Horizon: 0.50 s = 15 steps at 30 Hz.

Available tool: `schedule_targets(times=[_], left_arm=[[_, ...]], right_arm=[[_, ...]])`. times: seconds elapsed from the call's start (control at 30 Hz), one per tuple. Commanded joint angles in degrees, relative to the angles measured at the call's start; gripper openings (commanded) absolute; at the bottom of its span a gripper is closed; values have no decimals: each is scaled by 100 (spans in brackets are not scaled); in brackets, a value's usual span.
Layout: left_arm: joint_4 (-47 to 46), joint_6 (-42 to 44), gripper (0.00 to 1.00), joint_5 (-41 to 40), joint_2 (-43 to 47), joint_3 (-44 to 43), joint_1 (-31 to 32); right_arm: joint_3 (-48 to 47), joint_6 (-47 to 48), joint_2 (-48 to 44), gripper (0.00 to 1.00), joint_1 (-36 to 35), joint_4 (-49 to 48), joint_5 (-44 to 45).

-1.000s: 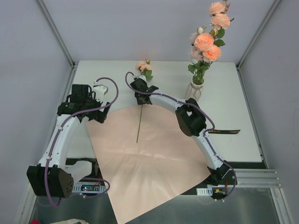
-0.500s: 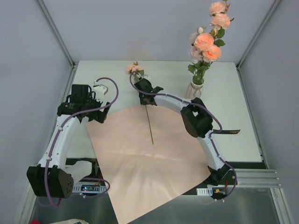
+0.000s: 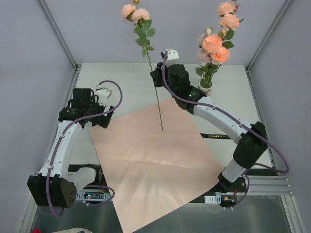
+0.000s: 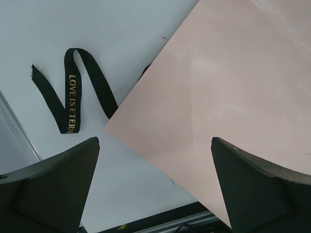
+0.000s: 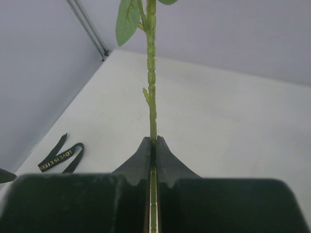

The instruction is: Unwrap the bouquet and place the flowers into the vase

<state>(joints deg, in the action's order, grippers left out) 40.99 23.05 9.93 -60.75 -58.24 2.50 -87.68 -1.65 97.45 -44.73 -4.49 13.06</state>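
One rose (image 3: 141, 14) only: pinches its green stem between the clenched fingers of the right gripper (image 5: 152, 145), upright at 12 o'clock over the table (image 3: 116, 77) (blooms high against the back wall). Holds the left gripper (image 4: 153, 143) spread wide, gripping nothing, at 9 o'clock beside the pink paper (image 3: 150, 160). Finds the vase (image 3: 205, 94) at 1 o'clock, other flowers (image 3: 214, 43) standing in it.

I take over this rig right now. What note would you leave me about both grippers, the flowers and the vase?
Left gripper: open, holds nothing, over a corner of the pink paper.
Right gripper: shut on one rose stem, held upright in the air.
Vase: stands at the back right, with several roses in it.
Done: paper spread flat, ribbon off.
Left: put the held rose into the vase.
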Motion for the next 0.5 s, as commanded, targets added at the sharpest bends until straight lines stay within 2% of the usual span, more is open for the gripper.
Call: schedule_targets(times=[0.0,0.23,0.47], left_arm=[[-30,-72,99,61,81,-47,-83],[-30,-90,99,87,46,-100,-92],[-30,-99,99,105,20,-117,-101]], right_arm=[[339,1242,-1051,1,8,-1710,-260],[612,3387,-2098,1,174,-2952,-313],[787,3312,-2783,1,1264,-3031,-401]])
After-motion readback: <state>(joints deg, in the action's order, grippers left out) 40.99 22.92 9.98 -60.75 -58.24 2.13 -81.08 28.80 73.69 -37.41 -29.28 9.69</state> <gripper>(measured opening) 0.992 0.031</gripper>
